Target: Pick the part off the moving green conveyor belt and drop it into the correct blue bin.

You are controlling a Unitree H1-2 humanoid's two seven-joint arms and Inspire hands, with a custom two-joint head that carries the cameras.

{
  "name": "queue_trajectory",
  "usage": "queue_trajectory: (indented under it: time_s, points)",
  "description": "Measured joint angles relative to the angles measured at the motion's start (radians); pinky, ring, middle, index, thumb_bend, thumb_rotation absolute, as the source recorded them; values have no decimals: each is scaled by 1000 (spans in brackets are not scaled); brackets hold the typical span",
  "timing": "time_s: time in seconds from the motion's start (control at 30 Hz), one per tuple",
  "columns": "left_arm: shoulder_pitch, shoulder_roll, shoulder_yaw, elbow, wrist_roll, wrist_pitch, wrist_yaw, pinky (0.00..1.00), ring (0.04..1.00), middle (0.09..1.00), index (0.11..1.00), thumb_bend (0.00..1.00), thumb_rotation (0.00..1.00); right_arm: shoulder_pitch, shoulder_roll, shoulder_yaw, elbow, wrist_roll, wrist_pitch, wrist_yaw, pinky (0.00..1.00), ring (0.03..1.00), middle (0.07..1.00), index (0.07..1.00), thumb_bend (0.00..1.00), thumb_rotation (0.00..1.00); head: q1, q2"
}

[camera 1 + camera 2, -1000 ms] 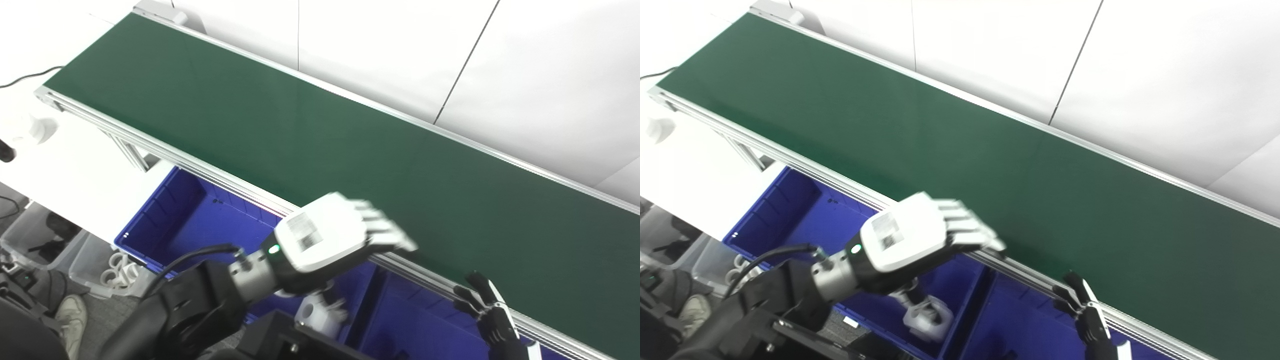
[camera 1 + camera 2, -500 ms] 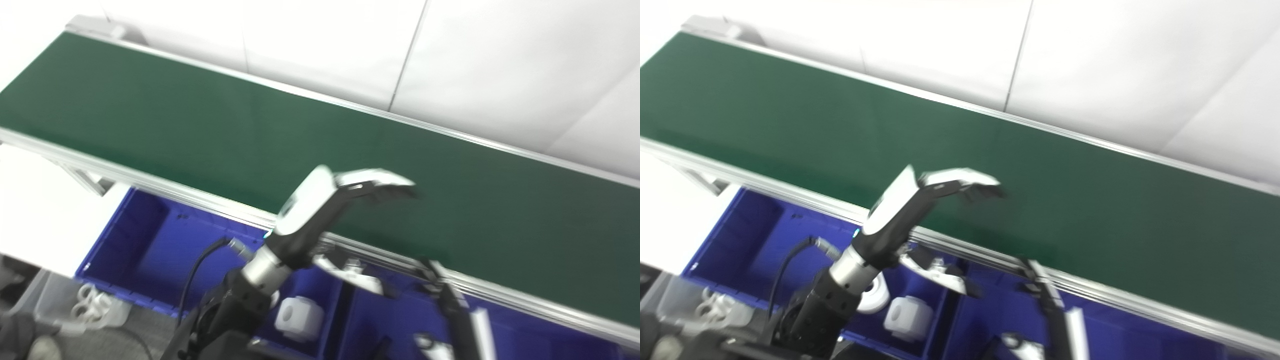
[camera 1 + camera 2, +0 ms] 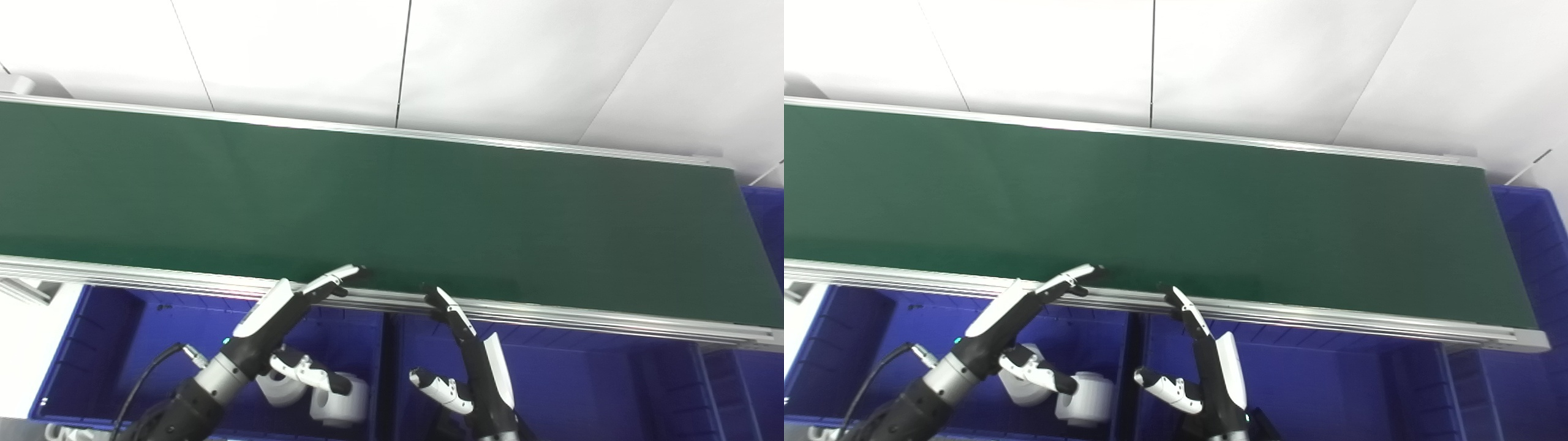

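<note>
The green conveyor belt (image 3: 392,208) runs across the view and carries no part. My left hand (image 3: 288,318) is open and empty, fingers reaching up to the belt's near rail, thumb hanging over the left blue bin (image 3: 110,343). Two white parts (image 3: 331,401) lie in that bin under the hand; they also show in the right eye view (image 3: 1078,398). My right hand (image 3: 474,361) is open and empty, fingers pointing up at the rail above the middle blue bin (image 3: 582,380).
The belt's aluminium rail (image 3: 551,315) runs just above both hands. Another blue bin (image 3: 1528,226) stands beyond the belt's right end. White wall panels (image 3: 392,61) lie behind the belt.
The camera has swung right, so the belt now lies level. My left hand has dropped from above the belt to its near rail. My right hand is still at that rail, fingers pointing up.
</note>
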Motion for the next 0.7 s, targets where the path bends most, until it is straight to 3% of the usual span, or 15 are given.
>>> queue_trajectory:
  time_s: [0.13, 0.2, 0.27, 0.33, 0.43, 0.6, 0.7]
  points:
    - [71, -24, -16, -258, -4, 101, -35, 876, 959, 978, 965, 793, 856, 7, -2, 1, -10, -1, 0, -3, 870, 908, 917, 907, 788, 947, 101, 32]
    - [115, -83, -37, -410, 19, 159, -40, 892, 962, 974, 960, 798, 881, 23, -6, 5, -40, 5, 1, 0, 875, 912, 921, 913, 783, 962, 124, 38]
    - [146, -145, -51, -475, 36, 190, -39, 894, 955, 962, 939, 817, 886, 34, -9, 7, -68, 13, 1, 10, 887, 917, 924, 918, 772, 978, 163, 47]
    - [169, -172, -62, -476, 36, 199, -38, 884, 946, 955, 928, 823, 876, 44, -15, 12, -91, 30, 1, 27, 890, 917, 924, 918, 766, 979, 210, 75]
    - [194, -175, -52, -388, -1, 197, -35, 871, 954, 973, 948, 853, 834, 60, -29, 15, -120, 59, 1, 53, 846, 888, 909, 901, 805, 981, 244, 107]
    - [185, -206, -25, -229, -88, 199, -24, 913, 982, 996, 971, 839, 826, 77, -64, -18, -148, 124, 7, 79, 800, 853, 885, 885, 828, 958, 241, 114]
    - [162, -230, -23, -205, -95, 204, -24, 943, 998, 1000, 987, 861, 826, 79, -71, -24, -151, 133, 22, 99, 775, 832, 874, 880, 844, 964, 194, 153]
